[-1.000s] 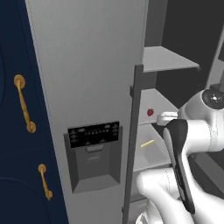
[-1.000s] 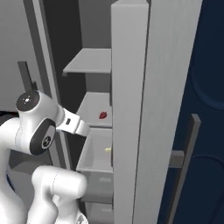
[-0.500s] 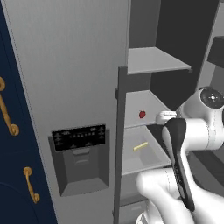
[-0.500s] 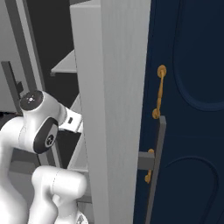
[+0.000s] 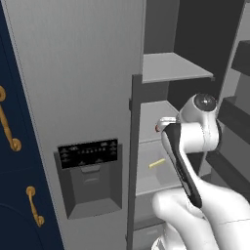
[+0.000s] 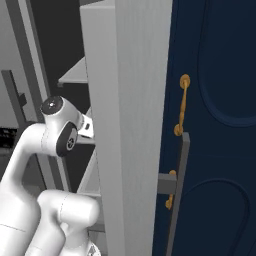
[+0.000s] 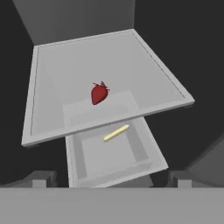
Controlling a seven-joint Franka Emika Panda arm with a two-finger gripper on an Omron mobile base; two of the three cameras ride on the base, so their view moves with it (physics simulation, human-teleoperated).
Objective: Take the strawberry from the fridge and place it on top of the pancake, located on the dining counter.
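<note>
- Lying on a grey shelf [image 7: 48,74] inside the open fridge [image 5: 83,73], the strawberry [image 7: 99,93] is seen near the shelf's middle.
- Below that shelf, a pale yellow stick [image 7: 116,133] is seen in a drawer [image 7: 140,151].
- The gripper [image 7: 109,179] is held apart from the strawberry, fingers spread, nothing gripped.

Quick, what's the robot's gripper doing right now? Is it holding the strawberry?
Gripper: open and empty, its tips spread wide apart. The strawberry lies on the fridge shelf ahead, untouched.
</note>
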